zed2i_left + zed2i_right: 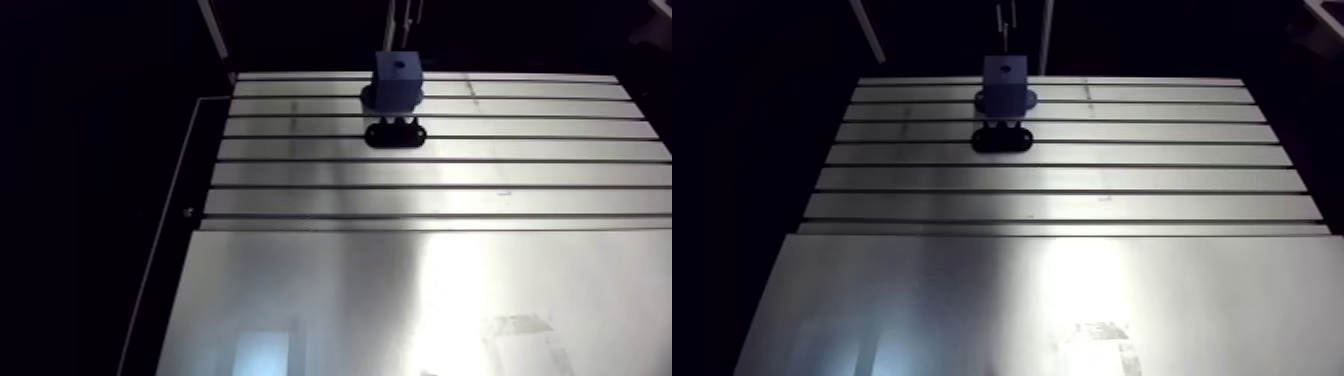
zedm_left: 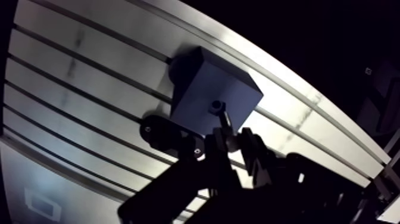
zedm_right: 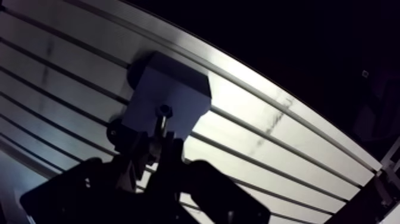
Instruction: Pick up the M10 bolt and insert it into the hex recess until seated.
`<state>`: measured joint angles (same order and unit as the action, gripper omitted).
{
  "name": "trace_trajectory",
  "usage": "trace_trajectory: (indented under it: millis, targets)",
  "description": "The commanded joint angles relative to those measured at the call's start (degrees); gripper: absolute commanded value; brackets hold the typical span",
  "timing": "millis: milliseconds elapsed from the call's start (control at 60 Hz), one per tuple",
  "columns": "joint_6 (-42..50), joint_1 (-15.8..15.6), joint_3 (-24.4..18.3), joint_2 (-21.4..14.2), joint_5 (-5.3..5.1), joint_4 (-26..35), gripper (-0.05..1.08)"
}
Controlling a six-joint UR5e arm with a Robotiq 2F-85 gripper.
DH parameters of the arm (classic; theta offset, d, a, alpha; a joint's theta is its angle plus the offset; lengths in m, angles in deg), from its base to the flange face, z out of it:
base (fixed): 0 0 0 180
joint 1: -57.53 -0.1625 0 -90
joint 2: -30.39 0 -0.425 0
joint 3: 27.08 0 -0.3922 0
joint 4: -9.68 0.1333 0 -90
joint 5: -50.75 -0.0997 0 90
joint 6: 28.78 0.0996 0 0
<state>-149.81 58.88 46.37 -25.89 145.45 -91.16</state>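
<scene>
— So, what's on the slotted desk (image 1: 440, 200)?
— Near its far edge a blue block (image 1: 398, 78) stands on a black base (image 1: 395, 134), with a hole in its top face.
— And the gripper (image 2: 228, 134)?
— In the wrist view it's at the block's top, its fingers clamped on the bolt (image 2: 218, 108).
— Where exactly?
— The bolt's head is at the hole. I can't tell how deep it sits.

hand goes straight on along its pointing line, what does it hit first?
Likely the blue block, at its top recess: the bolt the hand grips leads and lines up there. Remaining gap unclear.
</scene>
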Motion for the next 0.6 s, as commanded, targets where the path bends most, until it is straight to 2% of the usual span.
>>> trace_trajectory:
  millis: [17, 600]
  targets:
    - [0.04, -0.3, -0.39, 0.53, 0.09, -0.01, 0.77]
    - [0.04, -0.3, 0.23, 0.88, 0.09, -0.1, 0.78]
